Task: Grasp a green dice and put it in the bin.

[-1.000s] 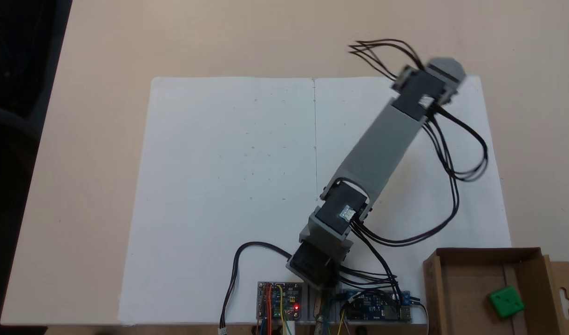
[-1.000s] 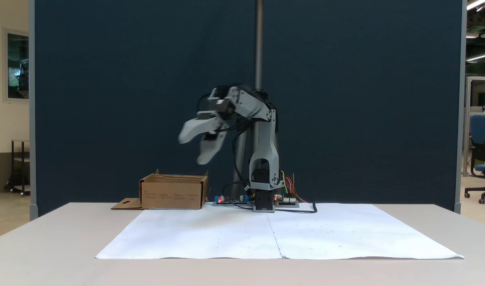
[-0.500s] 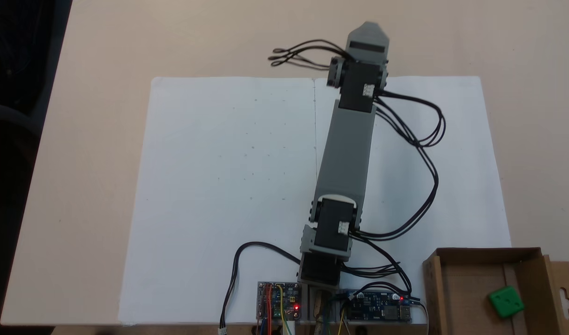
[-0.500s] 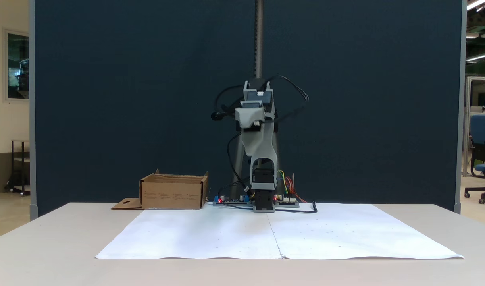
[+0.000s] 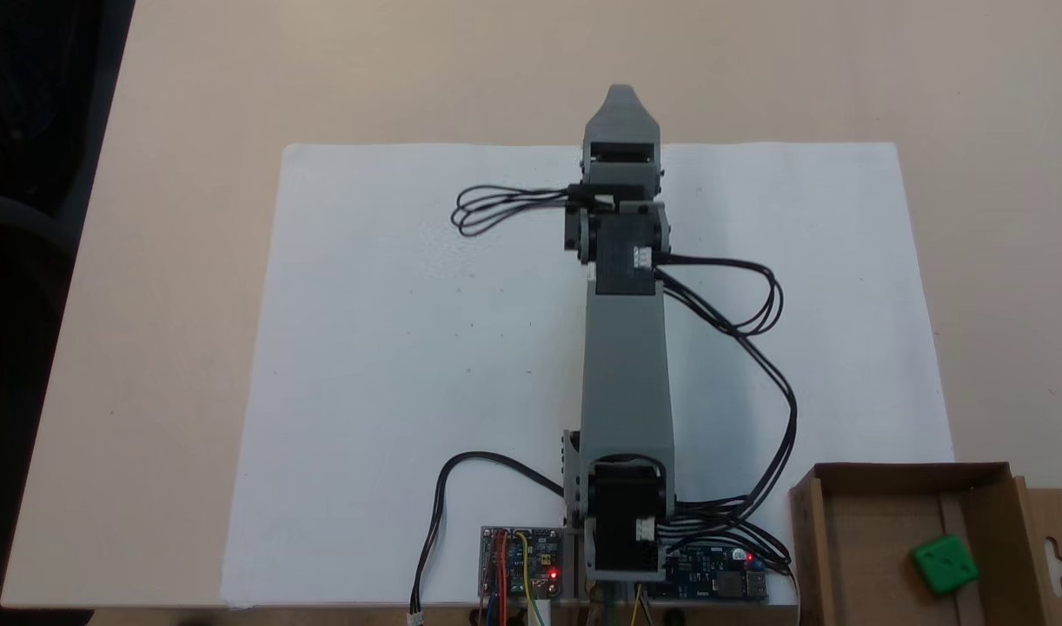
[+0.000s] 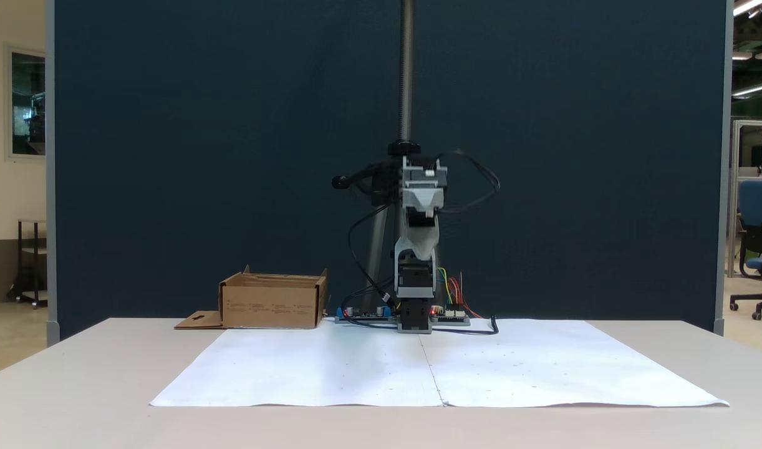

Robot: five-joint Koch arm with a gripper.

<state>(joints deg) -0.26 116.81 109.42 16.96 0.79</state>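
The green dice [image 5: 944, 563] lies inside the bin [image 5: 896, 475], a brown cardboard box at the lower right corner of a fixed view from above. Seen from the front, the bin [image 6: 272, 304] stands left of the arm's base, and its walls hide the dice. My gripper [image 5: 620, 96] is stretched out over the far edge of the white paper, well away from the bin. From the front, my gripper [image 6: 422, 202] points at the camera, raised high above the table. Its jaws lie one behind the other, so I cannot see a gap.
A large white paper sheet [image 5: 427, 348] covers the middle of the beige table [image 5: 192, 261]. Circuit boards [image 5: 521, 561] and black cables [image 5: 757, 365] sit around the arm's base. A dark blue panel [image 6: 200, 156] stands behind the table.
The arm swung from the right side of the paper to its middle line and drew back a little. The dice stayed in the bin.
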